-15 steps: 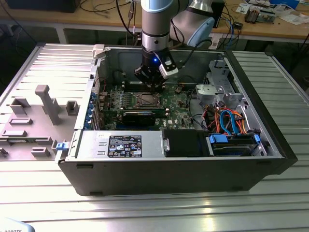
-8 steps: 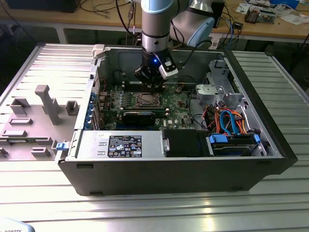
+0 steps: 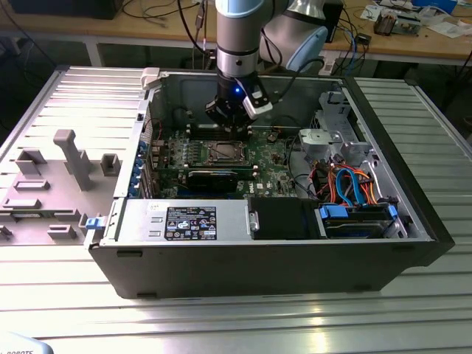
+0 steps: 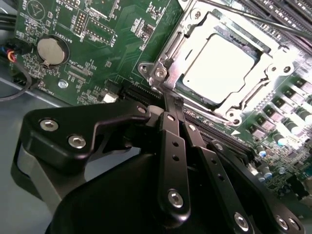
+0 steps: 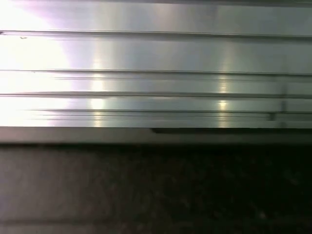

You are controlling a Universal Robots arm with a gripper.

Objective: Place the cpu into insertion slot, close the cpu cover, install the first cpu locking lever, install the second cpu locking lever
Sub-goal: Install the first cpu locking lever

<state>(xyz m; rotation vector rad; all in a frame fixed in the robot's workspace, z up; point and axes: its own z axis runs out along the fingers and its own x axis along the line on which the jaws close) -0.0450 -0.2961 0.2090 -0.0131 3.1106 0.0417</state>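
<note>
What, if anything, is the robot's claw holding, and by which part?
Nothing, as far as shows: the black claw has its fingers together, tips beside the shiny silver metal cover frame lying over the grey square chip.

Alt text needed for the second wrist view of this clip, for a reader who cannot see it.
A grey cpu sits in the insertion slot on a green circuit board, with the shiny cpu cover framing it. The black gripper fills the foreground, its closed fingers tapering to a tip beside the socket's corner. A round coin battery sits on the board.
</note>
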